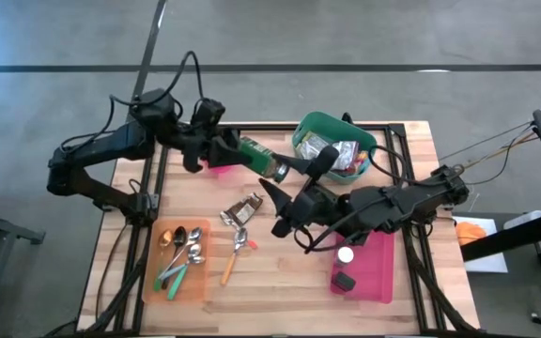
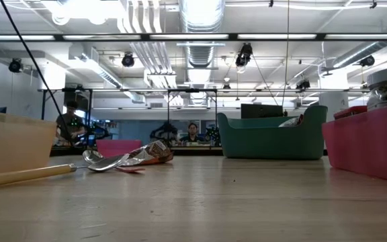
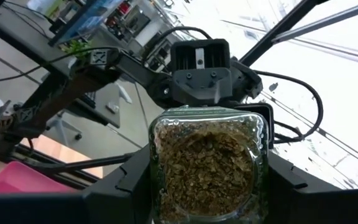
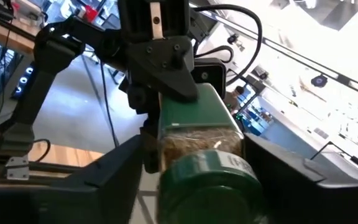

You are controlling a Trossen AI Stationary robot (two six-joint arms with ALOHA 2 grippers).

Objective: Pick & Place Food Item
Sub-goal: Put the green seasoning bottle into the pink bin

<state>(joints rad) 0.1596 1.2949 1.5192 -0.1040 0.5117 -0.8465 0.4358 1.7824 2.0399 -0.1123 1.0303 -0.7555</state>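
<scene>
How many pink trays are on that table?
2. One large pink tray lies at the table's right front, by the right arm; a smaller pink one sits partly hidden under the left arm, near the back.

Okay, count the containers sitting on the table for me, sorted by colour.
Green bin: 1
Pink trays: 2, one large at the right, one small behind the left gripper
Orange tray: 1
Total: 4
</scene>
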